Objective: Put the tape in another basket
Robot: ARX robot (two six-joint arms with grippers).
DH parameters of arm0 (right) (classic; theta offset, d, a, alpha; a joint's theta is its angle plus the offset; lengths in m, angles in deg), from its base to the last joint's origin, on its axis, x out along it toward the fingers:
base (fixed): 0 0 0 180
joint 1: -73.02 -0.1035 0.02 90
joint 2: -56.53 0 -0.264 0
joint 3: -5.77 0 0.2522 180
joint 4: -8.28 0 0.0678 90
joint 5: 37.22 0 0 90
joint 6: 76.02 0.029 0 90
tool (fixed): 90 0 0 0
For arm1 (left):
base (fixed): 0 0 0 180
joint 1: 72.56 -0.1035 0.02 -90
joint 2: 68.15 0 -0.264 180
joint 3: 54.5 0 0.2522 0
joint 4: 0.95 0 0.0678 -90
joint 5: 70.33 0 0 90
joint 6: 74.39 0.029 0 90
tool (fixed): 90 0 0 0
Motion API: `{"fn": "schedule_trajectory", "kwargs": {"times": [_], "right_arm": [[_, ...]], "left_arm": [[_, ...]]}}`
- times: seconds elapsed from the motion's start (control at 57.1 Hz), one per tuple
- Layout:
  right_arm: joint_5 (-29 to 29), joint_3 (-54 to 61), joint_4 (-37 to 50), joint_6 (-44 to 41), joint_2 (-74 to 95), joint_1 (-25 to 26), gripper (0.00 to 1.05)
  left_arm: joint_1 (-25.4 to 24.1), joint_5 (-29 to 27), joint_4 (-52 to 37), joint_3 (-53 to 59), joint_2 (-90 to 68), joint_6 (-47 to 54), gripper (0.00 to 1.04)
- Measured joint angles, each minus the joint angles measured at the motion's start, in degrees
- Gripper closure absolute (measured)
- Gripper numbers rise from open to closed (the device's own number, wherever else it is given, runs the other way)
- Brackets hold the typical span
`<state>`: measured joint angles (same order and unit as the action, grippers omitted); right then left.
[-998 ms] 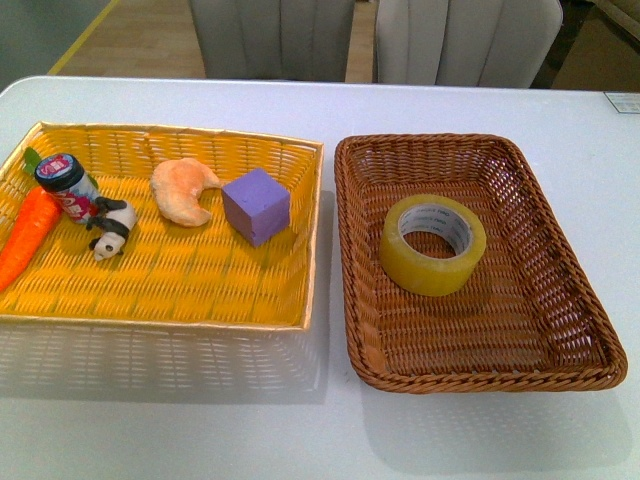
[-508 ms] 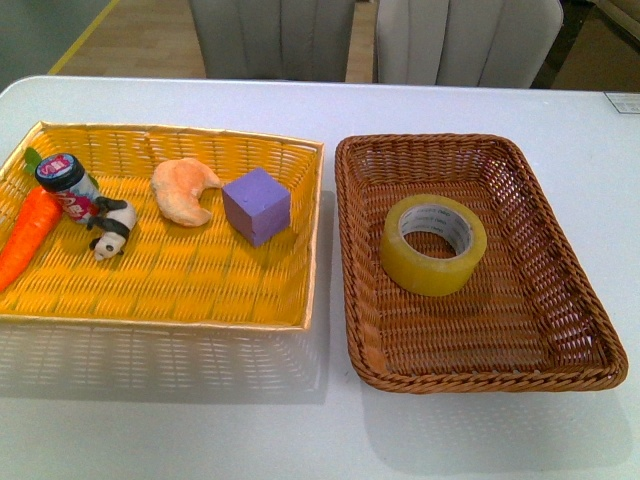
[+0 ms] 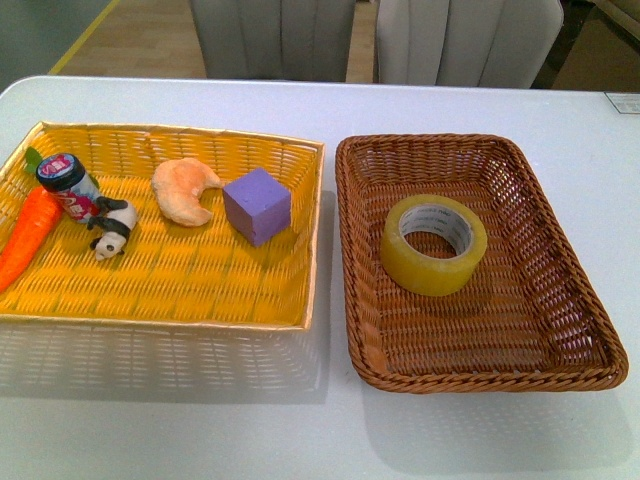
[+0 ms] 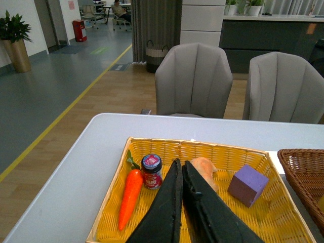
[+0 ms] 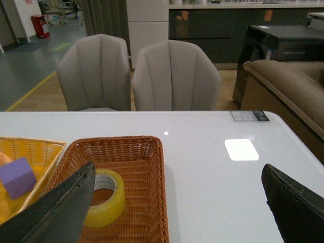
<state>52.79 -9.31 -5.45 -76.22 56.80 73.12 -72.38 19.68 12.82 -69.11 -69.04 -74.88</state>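
Tape lies on my right side, nearest my right gripper.
The tape lies flat, core up, in the brown basket; my right gripper gapes wide above it, my left gripper is pinched closed.

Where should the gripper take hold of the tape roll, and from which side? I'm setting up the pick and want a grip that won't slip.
The tape lies flat in the brown basket, core hole facing up. Probably best to come straight down from above, one finger in the hole and one outside, pinching the wall. The open right gripper sits nearest.
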Motion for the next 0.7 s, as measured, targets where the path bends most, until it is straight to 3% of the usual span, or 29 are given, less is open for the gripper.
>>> {"fn": "schedule_trajectory", "kwargs": {"times": [0.49, 0.7], "right_arm": [[0.0, 0.0, 0.0, 0.0, 0.0, 0.0, 0.09], [0.0, 0.0, 0.0, 0.0, 0.0, 0.0, 0.09]], "left_arm": [[0.0, 0.0, 0.0, 0.0, 0.0, 0.0, 0.08], [0.0, 0.0, 0.0, 0.0, 0.0, 0.1, 0.09]]}}
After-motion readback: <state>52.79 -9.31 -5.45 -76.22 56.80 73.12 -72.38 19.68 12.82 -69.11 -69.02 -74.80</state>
